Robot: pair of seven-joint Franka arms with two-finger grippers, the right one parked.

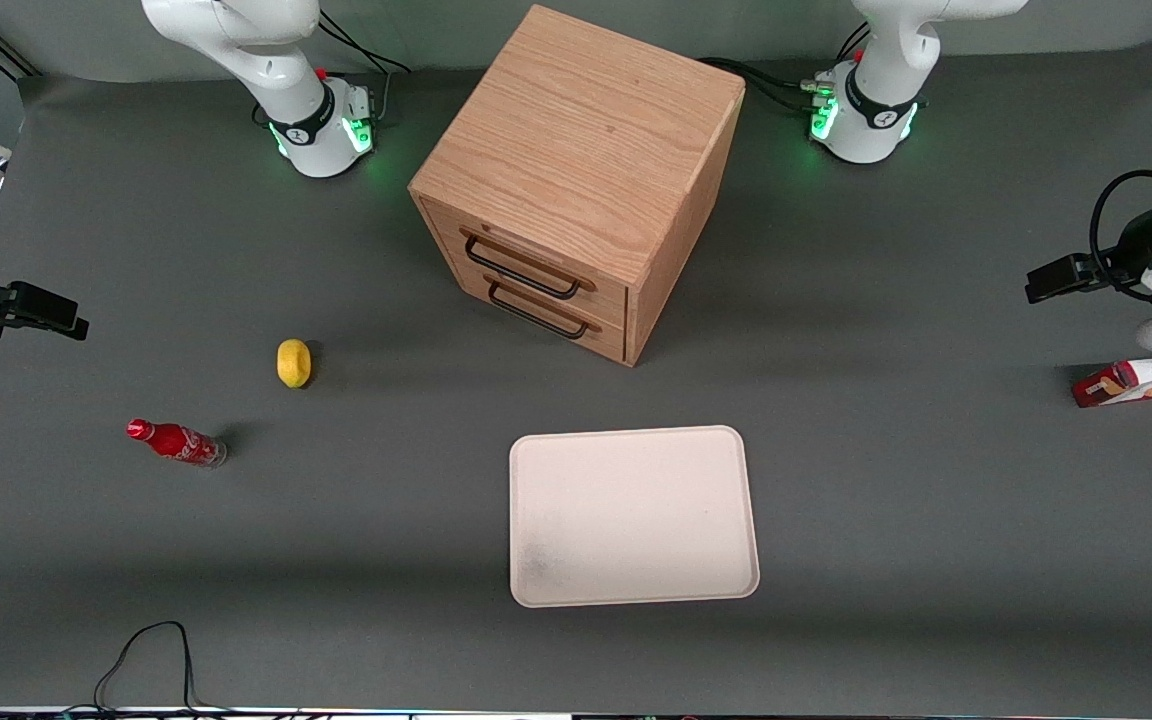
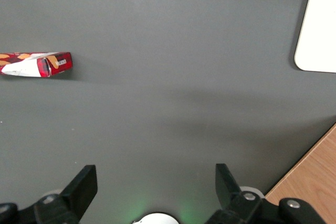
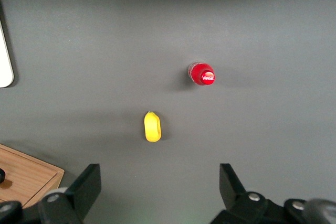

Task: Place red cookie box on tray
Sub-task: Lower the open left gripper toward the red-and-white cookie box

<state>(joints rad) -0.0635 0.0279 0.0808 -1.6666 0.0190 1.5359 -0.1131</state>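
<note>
The red cookie box (image 1: 1146,380) lies flat on the grey table at the working arm's end, partly cut off by the frame edge. In the left wrist view the red cookie box (image 2: 37,64) shows its red end flap and white side. The cream tray (image 1: 633,515) sits near the front edge of the table, with nothing on it; a rounded corner of the tray (image 2: 320,24) shows in the wrist view. My left gripper (image 1: 1048,279) hovers above the table, a little farther from the front camera than the box. The gripper (image 2: 155,182) is open, its fingers wide apart over bare table.
A wooden two-drawer cabinet (image 1: 576,180) stands mid-table, farther from the front camera than the tray; its edge (image 2: 315,182) shows in the wrist view. A lemon (image 1: 293,362) and a small red soda bottle (image 1: 176,442) lie toward the parked arm's end. A black cable (image 1: 151,650) loops at the front edge.
</note>
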